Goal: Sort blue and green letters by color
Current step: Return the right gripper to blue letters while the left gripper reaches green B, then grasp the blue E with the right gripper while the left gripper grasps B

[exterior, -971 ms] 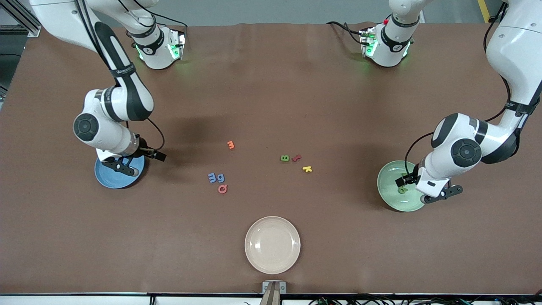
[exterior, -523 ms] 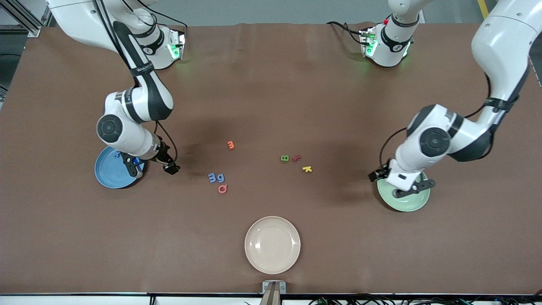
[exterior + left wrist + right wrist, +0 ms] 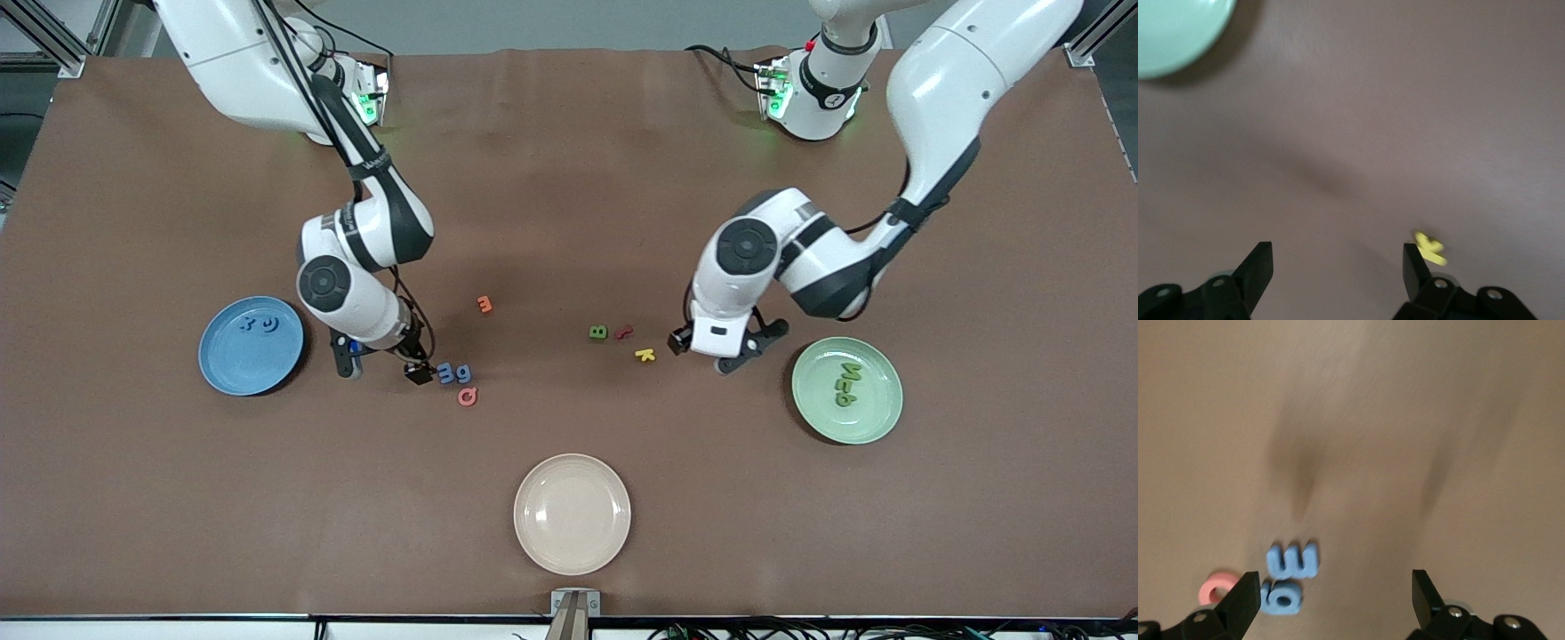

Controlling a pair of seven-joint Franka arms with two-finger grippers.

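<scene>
Two blue letters, a 3 [image 3: 445, 372] [image 3: 1293, 560] and a g [image 3: 463, 372] [image 3: 1281, 597], lie side by side near the table's middle. My right gripper [image 3: 380, 369] [image 3: 1333, 597] hangs open and empty just beside them, toward the blue plate [image 3: 222, 356]. That plate holds two blue letters [image 3: 262, 324]. A green letter B [image 3: 598, 332] lies alone on the table. My left gripper [image 3: 704, 353] [image 3: 1337, 270] is open and empty over bare table, next to the yellow letter [image 3: 645, 355] [image 3: 1430, 248]. The green plate [image 3: 867, 418] [image 3: 1178, 33] holds green letters [image 3: 845, 382].
A pink letter [image 3: 467, 396] [image 3: 1217, 587] lies just nearer the camera than the blue pair. An orange letter [image 3: 484, 304] lies farther back. A dark red letter [image 3: 624, 332] sits beside the green B. An empty cream plate [image 3: 572, 514] stands near the front edge.
Both arms swung away from over their plates toward the table's middle, uncovering the letters in the plates. The left gripper's jaws narrowed a little but stay open.
</scene>
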